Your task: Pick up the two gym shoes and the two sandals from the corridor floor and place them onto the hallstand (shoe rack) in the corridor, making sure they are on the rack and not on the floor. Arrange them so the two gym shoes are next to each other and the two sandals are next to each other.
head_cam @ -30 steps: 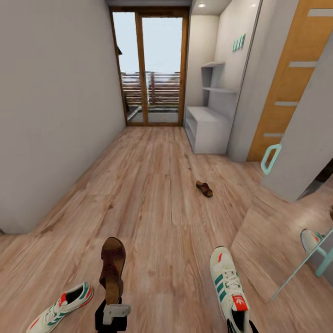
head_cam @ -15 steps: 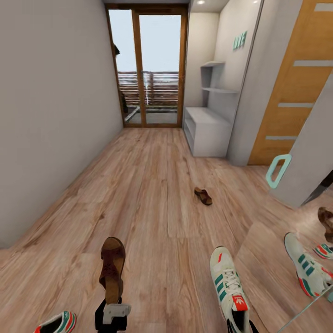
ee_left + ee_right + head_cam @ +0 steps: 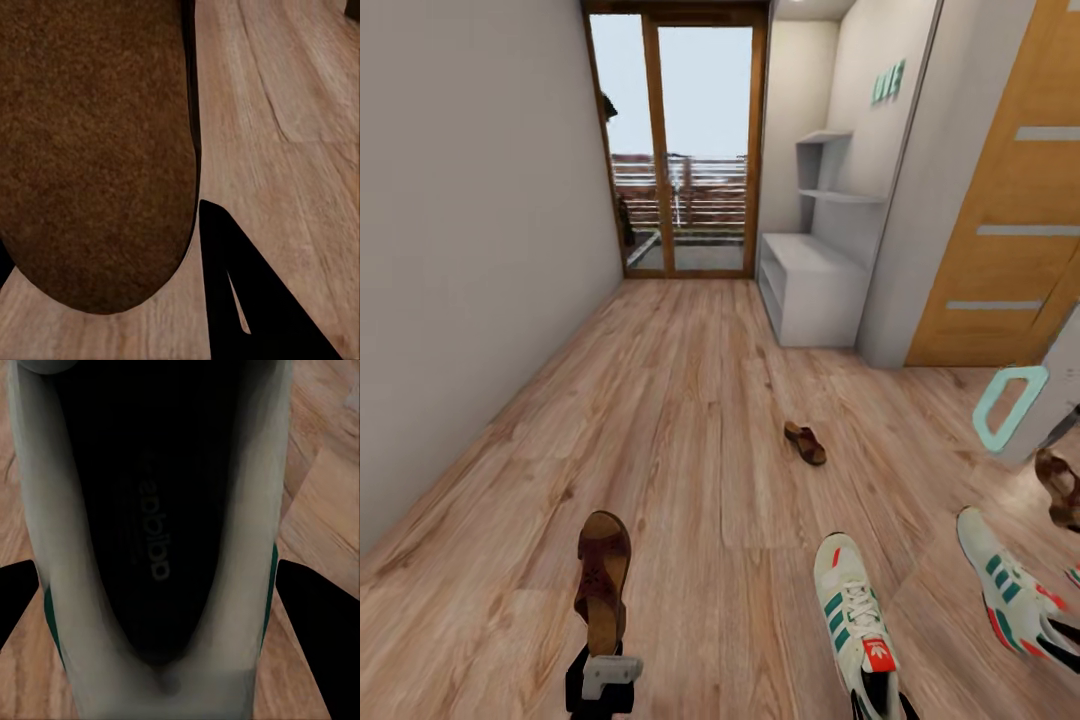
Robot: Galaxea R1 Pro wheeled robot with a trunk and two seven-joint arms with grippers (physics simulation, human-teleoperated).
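Item one, sandal: I carry it in the left gripper, fingers clamped at its heel end, toe pointing away down the corridor. In the left wrist view its brown footbed sits close above the floor. I judge it light, with a stiff sole; the heel is a fair hold, the straps would flex.

Item two, sneaker: I hold it in the right gripper at the heel collar, toe forward. In the right wrist view the dark fingers stand either side of the opening. Likely light, padded collar soft, so the grip may give a little.

Item three, second sandal: lies on the floorboards mid-corridor, well apart from both grippers, between me and the rack.

Item four, rack: pale grey bench at the far right wall, mint letters above, top bare.

Item five, mirror at right: reflects a sneaker and a sandal.
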